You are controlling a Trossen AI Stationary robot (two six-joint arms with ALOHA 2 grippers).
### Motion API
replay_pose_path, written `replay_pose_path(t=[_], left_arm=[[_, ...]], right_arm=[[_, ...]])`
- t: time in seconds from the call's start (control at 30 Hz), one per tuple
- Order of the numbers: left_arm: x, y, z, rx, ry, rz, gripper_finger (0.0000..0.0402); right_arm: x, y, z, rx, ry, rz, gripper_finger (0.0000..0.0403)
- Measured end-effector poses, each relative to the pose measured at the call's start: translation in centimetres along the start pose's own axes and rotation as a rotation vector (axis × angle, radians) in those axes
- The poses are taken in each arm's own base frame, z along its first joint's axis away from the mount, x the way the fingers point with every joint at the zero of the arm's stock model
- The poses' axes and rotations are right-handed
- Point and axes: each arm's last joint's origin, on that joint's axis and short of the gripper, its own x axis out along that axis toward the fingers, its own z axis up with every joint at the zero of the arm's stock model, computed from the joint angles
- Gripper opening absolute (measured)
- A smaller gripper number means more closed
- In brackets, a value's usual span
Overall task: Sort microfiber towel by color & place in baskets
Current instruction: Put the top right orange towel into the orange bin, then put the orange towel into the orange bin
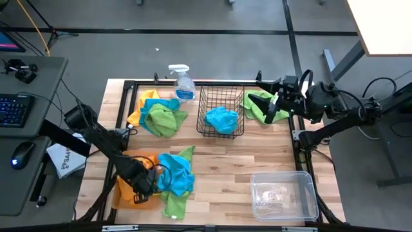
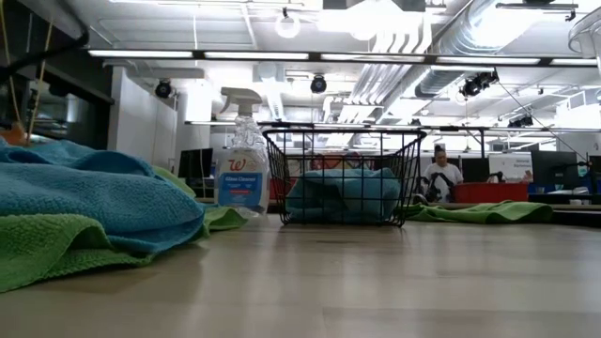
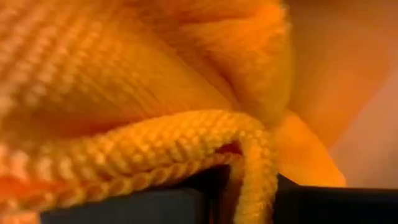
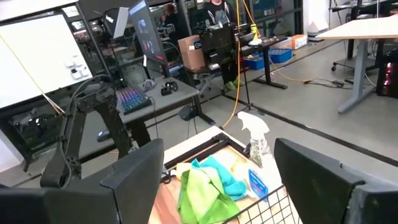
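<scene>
Orange cloth filled my whole left wrist feed, so I judged the left hand (image 1: 143, 183) was down in the near-left pile on the orange towel (image 3: 155, 81), probably to drop it onto the orange tray (image 1: 121, 196) under that heap. Whether its fingers were clamped on it, I couldn't tell. Blue (image 1: 177, 173) and green (image 1: 175, 203) towels lay tangled right against it, likely to get dragged along. One blue towel (image 1: 221, 119) already sat in the wire basket (image 1: 221, 111); the clear tub (image 1: 283, 193) had no towel. My right hand (image 1: 275, 103) hung over the green towel (image 1: 257, 106) at the far right, fingers apart. A spray bottle (image 1: 183, 84) stood beside the other pile (image 1: 158, 116).
</scene>
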Motion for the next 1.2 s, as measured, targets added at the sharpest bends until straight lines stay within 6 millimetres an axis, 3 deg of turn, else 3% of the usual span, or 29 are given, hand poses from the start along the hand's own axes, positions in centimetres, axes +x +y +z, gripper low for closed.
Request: replay_pose_path(t=[0.23, 0.5, 0.67, 0.77, 0.87, 0.97, 1.2], left_arm=[[-4.0, -0.5, 1.6, 0.047, -0.046, -0.155, 0.0113], [-8.5, 0.3, 1.0, 0.081, -0.036, -0.287, 0.0203], [-11.8, 1.4, -0.7, 0.107, -0.078, -0.369, 0.0218], [-12.6, 2.0, -1.8, 0.079, -0.149, -0.348, 0.0216], [-12.1, 2.1, -2.5, 0.071, -0.148, -0.256, 0.0212], [-10.0, 1.3, -2.4, 0.086, -0.104, -0.169, 0.0210], [-5.6, -2.0, -2.2, 0.201, -0.015, 0.012, 0.0209]], right_arm=[[0.0, 0.0, -0.1, 0.003, 0.011, 0.013, 0.0303], [0.0, 0.1, -0.1, 0.000, 0.021, 0.032, 0.0303], [0.0, 0.1, -0.1, 0.001, 0.021, 0.033, 0.0303], [0.0, 0.1, -0.1, 0.000, 0.021, 0.033, 0.0303], [0.0, 0.1, -0.2, -0.003, 0.026, 0.032, 0.0303], [0.0, 0.0, -0.3, -0.013, 0.038, 0.028, 0.0303], [0.0, 0.0, -0.4, -0.017, 0.044, 0.025, 0.0303]])
